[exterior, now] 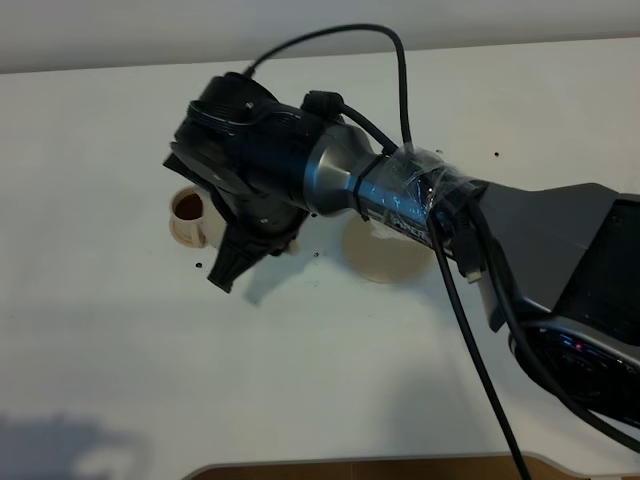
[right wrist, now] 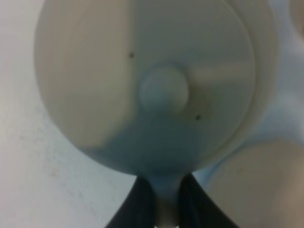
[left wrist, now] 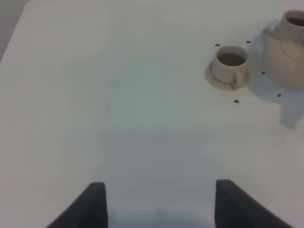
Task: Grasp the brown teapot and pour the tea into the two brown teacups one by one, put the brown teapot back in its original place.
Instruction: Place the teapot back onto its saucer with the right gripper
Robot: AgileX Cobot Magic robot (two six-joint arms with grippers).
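Squat tan clay teapot (right wrist: 147, 90) hung by its handle in right gripper (right wrist: 164, 202), clamped shut | left gripper (left wrist: 159, 204) gaped idle | steadier tilt advised over second small tan teacup (left wrist: 290, 21) | first teacup (exterior: 189, 214) filled

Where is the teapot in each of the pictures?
Exterior high: almost wholly hidden under the right gripper, beside the teacup.
Left wrist: teapot at the right edge, next to that teacup.
Right wrist: fills the picture, lid knob in the middle.
Shared landmark: white table.
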